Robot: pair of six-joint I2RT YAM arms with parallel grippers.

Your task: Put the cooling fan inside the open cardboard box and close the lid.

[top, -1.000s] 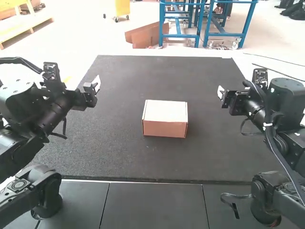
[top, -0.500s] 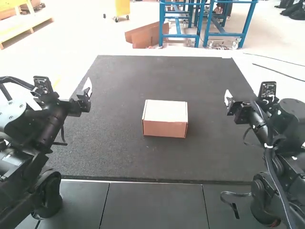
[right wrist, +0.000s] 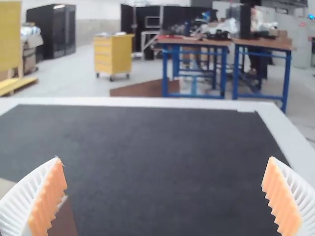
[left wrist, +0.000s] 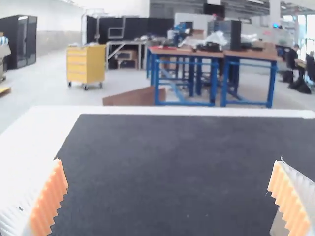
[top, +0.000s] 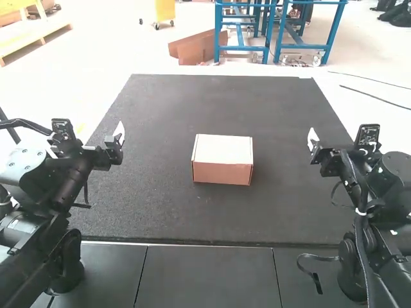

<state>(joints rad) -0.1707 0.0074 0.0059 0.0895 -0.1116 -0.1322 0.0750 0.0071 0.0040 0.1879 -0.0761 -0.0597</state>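
High view: both pairs of jaws stand wide apart and empty. Over the last second the left gripper (top: pixel 116 144) and right gripper (top: pixel 315 149) have each drawn back toward their own edge of the black mat (top: pixel 160 192), well apart from the cardboard box (top: pixel 222 159). That box sits mid-mat with its lid down flat. The cooling fan is presumably inside, though that can't be confirmed. The task looks finished, the 2 arms retiring.

Black mat (top: pixel 218 109) on white surface; beyond, pale concrete floor (left wrist: pixel 34 78), yellow wheeled cart (left wrist: pixel 85 64), blue-framed workbenches (left wrist: pixel 211 73), black cabinet (left wrist: pixel 17 37) by white wall (left wrist: pixel 49 14), bright even light
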